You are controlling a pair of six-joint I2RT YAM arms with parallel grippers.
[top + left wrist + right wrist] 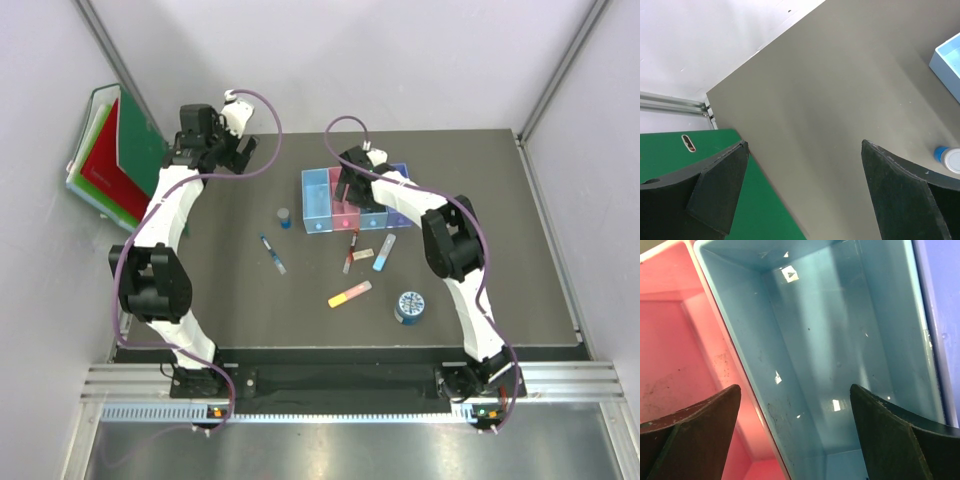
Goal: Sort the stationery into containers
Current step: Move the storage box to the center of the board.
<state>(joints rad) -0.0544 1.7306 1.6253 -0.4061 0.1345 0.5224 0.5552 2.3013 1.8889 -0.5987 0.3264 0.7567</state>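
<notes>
Left tool (804, 142) and right tool (794, 390) stand open and empty, the latter over the blue bin (840, 340); stationery (350, 294) lies on the worktop (250, 310) beside the bins (316, 200), so a low reach could knock them askew.

- Top view: bright, even, diffuse light from overhead. The walls (400, 60) read near-white, and the table (500, 260) is matte dark grey without glare.
- Shadows are soft and faint, with no hard edges.
- Left wrist view: a broad pale sheen crosses the table from 12 towards 6 o'clock. The left gripper (803, 145) fingers (715, 195), at 7 and 5 o'clock, are dark and slightly soft.
- Right wrist view: small white glints dot the blue bin (840, 355) floor. The right gripper (795, 390) fingers (695, 440) have blurred edges.
</notes>
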